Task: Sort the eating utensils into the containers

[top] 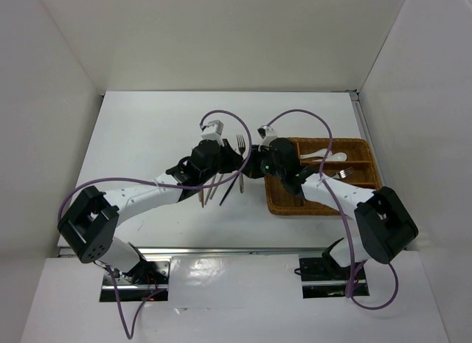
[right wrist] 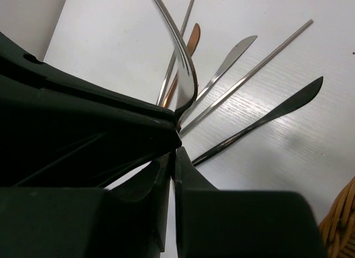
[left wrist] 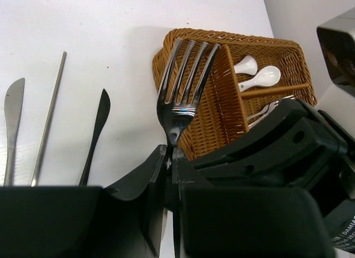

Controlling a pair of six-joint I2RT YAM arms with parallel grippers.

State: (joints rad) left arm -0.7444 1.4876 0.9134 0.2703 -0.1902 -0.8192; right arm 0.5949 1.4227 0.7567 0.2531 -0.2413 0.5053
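Beside woven wicker tray [left wrist: 222,102], curved steel fork [left wrist: 176,114]

A: We log the rectangular brown woven wicker tray [top: 284,208] on the right of the white table [top: 147,136], long section at its left end.
B: We find two white ceramic spoons [left wrist: 260,77] in its farthest short section.
A: Just left of the tray, the silver metal fork [left wrist: 180,97], tines pointing far.
B: Left again and nearer us, we note the dark slim knife [left wrist: 97,130], the thin metal chopstick [left wrist: 50,114], then the silver metal knife [left wrist: 12,119], none touching.
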